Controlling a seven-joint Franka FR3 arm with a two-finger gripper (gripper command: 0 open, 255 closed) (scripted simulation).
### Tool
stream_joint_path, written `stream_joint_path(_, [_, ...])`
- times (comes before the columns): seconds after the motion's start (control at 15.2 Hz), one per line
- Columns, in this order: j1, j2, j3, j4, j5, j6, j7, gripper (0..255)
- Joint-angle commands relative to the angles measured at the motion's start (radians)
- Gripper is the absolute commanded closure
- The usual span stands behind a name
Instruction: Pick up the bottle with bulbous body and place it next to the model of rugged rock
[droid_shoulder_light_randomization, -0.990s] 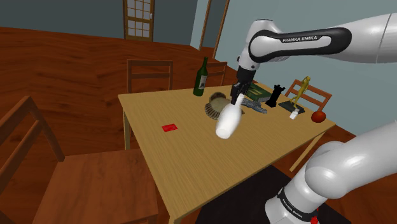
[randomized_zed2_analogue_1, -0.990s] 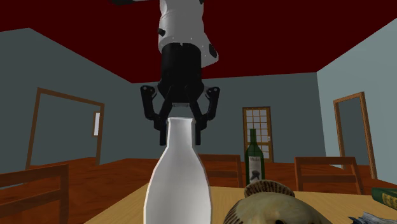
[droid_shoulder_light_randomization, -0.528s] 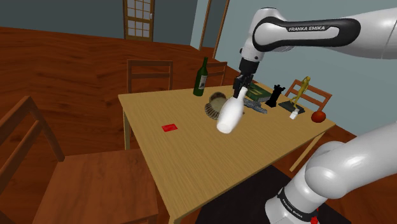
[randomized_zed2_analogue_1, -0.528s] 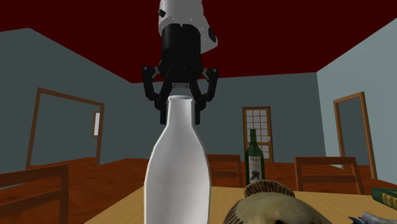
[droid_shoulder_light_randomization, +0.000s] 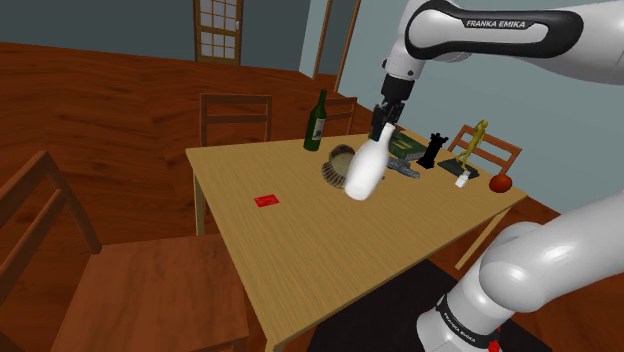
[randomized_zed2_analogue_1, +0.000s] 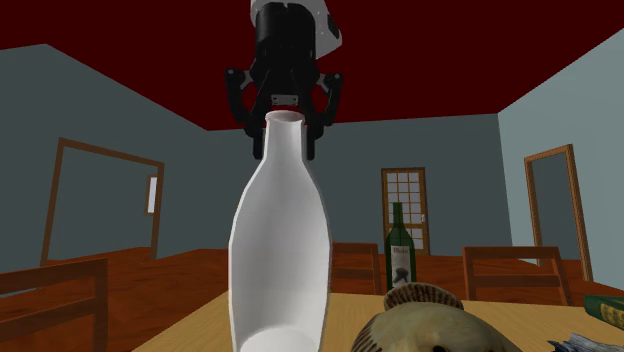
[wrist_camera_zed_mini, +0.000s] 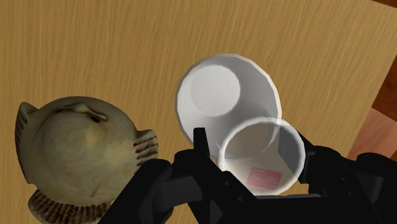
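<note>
Wooden surface is overhung by the white bottle, clasped at its neck by the closed tool, tilted, near the fish model. Slippage could be caused by that narrow, slanted grip.

White bottle, green wine bottle, tan streaked fish, red card

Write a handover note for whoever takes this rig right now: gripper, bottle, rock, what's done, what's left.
Gripper: shut on the white bottle at its neck.
The bottle hangs above the table, close to the tan ribbed lump.
Done: pick-up.
Left: carry the bottle to the rock model and set it down beside it. I cannot tell for sure which item on the table that is.
</note>
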Motion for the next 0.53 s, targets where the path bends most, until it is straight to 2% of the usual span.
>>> stream_joint_path(0.0, [0.0, 0.004, 0.0, 0.034, 0.0, -0.03, -0.001, 255])
stream_joint_path(0.46, [0.001, 0.02, 0.001, 0.143, 0.002, -0.123, -0.002, 255])
